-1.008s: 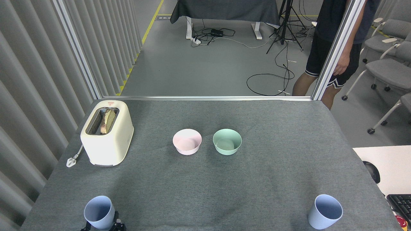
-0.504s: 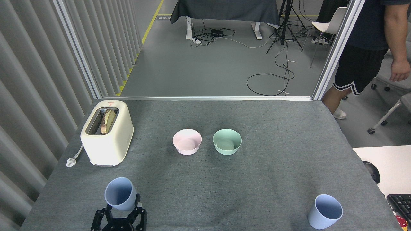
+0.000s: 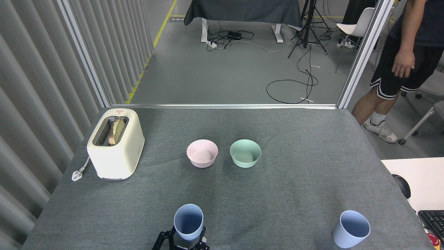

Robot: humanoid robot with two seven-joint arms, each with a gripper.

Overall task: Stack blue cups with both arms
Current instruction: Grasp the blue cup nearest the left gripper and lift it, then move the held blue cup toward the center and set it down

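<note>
- Head view, the only one: a grey felt-covered table (image 3: 298, 146) fills the lower part, with a metal rail along its far edge.
- Left gripper (image 3: 184, 241): black, seen only in part at the 6 o'clock edge of the picture, a little left of centre. Its fingers (image 3: 163, 239) stand on both sides of the base of a blue cup, clamped around it.
- Held blue cup (image 3: 188, 222): upright, mouth open toward the camera, its lower part between the fingers. Whether its base touches the cloth cannot be told.
- Second blue cup (image 3: 351, 229): stands alone on the cloth toward 4 o'clock, near the right front corner of the table, well apart from the held one, leaning slightly to the right as seen from above.
- Right gripper: does not appear anywhere in this view.
- Pink bowl (image 3: 202, 153) and mint-green bowl (image 3: 245, 153): side by side near the table's middle, close but apart, the pink at 9 o'clock of the green; both lie toward 12 o'clock from the held cup.
- Cream toaster (image 3: 115, 144): toward 10 o'clock, with a slice of bread in its slot, its white plug (image 3: 77, 173) lying on the cloth just to its left.
- A person (image 3: 406, 59) in dark shorts stands on the floor beyond the table at 2 o'clock, one hand hanging down.
- A keyboard (image 3: 432, 220) shows on a white desk at the right edge.
</note>
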